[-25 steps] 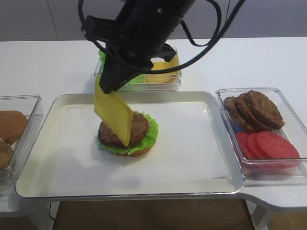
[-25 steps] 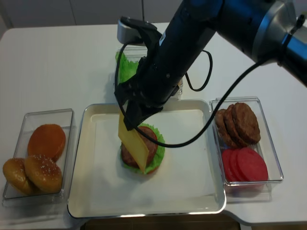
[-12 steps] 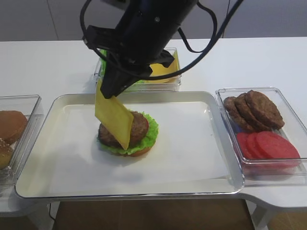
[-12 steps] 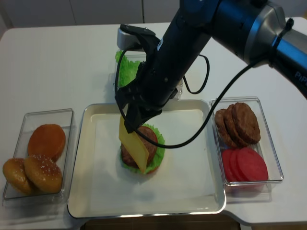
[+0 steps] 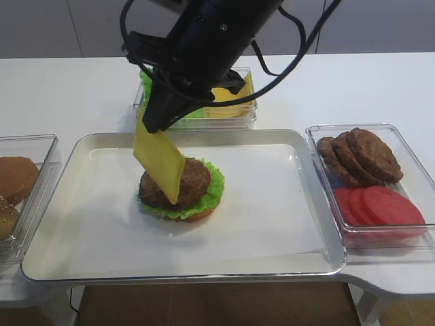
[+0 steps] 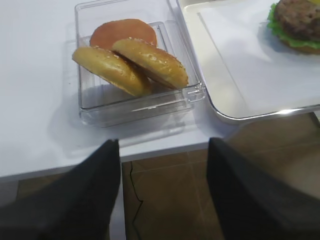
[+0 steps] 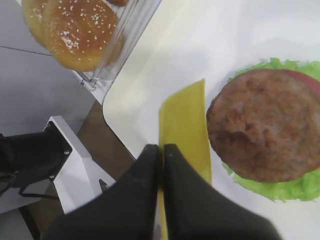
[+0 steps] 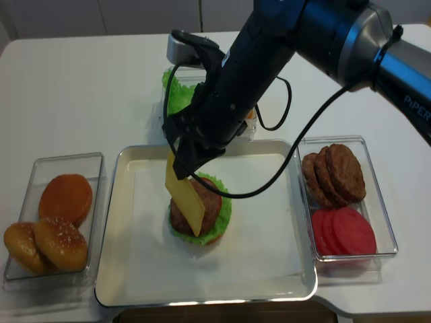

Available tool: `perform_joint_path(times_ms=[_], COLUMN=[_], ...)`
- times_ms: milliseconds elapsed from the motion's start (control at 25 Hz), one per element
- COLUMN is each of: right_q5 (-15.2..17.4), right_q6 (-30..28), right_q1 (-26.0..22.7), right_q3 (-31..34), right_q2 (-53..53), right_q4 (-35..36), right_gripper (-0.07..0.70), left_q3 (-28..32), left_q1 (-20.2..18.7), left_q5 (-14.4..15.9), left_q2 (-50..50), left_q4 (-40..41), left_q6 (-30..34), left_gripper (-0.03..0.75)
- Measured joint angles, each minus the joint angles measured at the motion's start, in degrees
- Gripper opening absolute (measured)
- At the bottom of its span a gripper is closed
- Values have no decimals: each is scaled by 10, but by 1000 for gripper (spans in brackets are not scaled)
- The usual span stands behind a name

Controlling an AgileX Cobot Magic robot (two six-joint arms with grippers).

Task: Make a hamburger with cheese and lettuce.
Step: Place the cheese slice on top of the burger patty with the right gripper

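The hamburger [image 5: 190, 193] [image 8: 209, 215] sits on the tray [image 5: 204, 275]: a bun base, ruffled lettuce [image 5: 215, 189] [image 7: 260, 189] and a brown patty [image 7: 262, 125] on top. My right gripper [image 5: 153, 126] [image 8: 180, 168] [image 7: 162, 149] is shut on the top edge of the cheese [image 5: 160, 163] [image 8: 184, 195] [image 7: 184, 122]. The yellow slice hangs slanted, with its lower corner over the patty's left side. My left gripper [image 6: 162, 145] stands open and empty over the table's front edge, near the bun box. The hamburger [image 6: 299, 22] also shows at the upper right of the left wrist view.
A clear box of bun halves [image 5: 17, 180] [image 8: 60, 215] [image 6: 132, 60] stands left of the tray. A box with patties and tomato slices [image 5: 370, 176] [image 8: 340, 198] stands on the right. Behind the tray is a box of lettuce leaves and cheese slices [image 5: 231, 109] [image 8: 176, 94].
My right gripper has shifted slightly down with the cheese slice in it. The hamburger has not moved.
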Motion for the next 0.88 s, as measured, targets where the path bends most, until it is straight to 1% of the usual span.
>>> perform_joint_path(times_ms=[320, 640, 880], right_q5=[-6, -16, -17], right_q6=[-15, -20, -20], right_q1=[-7, -7, -7], right_q3=[-1, -1, -1], right_q2=[10, 11, 11], right_q4=[16, 17, 18], right_gripper=[48, 48, 48], left_q3=[0, 0, 0], left_q1=[0, 0, 0], left_q5=[0, 0, 0], left_q2=[0, 0, 0], left_q4=[0, 0, 0], left_q6=[0, -3, 0], left_gripper=[414, 414, 414])
